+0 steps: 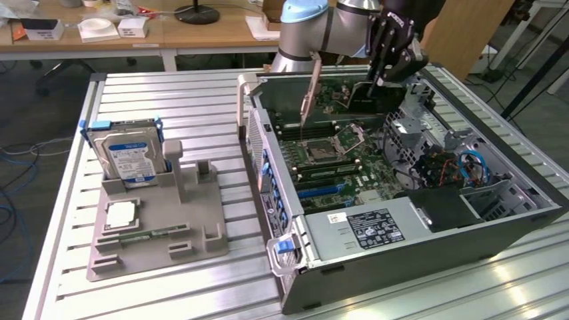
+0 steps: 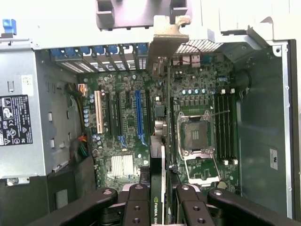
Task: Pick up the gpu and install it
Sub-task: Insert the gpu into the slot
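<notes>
Our gripper (image 2: 160,207) is partly closed, pinching the gpu (image 2: 162,169) on its edge above the board (image 2: 117,127) in the case (image 1: 498,220). If it tips, it may miss the slot (image 2: 138,113) and scrape the board.

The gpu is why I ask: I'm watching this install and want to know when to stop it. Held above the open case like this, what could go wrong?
1. The gpu hangs edge-down beside the blue slot, not clearly over it; lowered there, it could strike motherboard parts or the CPU socket.
2. Its bracket sits near the case's rear wall and might snag.
3. The fingers grip the end away from the bracket, so the card could tilt.
</notes>
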You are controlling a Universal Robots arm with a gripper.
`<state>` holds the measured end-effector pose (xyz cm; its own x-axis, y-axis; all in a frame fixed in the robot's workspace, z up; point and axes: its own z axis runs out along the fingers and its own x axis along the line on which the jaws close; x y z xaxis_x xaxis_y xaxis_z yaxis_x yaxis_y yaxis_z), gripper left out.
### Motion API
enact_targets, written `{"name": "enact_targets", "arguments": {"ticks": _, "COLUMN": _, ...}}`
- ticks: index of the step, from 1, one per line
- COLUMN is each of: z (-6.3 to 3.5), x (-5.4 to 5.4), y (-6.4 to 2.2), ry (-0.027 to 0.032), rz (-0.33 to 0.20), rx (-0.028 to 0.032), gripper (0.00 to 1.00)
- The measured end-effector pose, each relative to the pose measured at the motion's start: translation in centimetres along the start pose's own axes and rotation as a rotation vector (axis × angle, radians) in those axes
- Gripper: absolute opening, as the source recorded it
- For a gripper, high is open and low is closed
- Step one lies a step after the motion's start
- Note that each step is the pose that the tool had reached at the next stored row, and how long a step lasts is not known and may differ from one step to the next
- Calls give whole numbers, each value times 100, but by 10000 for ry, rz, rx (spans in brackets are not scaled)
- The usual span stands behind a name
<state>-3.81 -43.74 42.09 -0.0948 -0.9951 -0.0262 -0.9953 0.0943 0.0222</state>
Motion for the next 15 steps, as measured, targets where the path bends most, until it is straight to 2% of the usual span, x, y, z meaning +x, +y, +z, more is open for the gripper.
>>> {"name": "enact_targets", "arguments": {"ticks": 4, "z": 62, "x": 0, "y": -1, "ry": 1, "rz": -21, "rx": 71, "gripper": 26}}
{"name": "enact_targets", "arguments": {"ticks": 10, "z": 150, "x": 3, "y": -2, "ry": 29, "rz": -514, "rx": 64, "gripper": 26}}
{"name": "enact_targets", "arguments": {"ticks": 15, "z": 160, "x": 9, "y": -2, "ry": 46, "rz": -600, "rx": 76, "gripper": 26}}
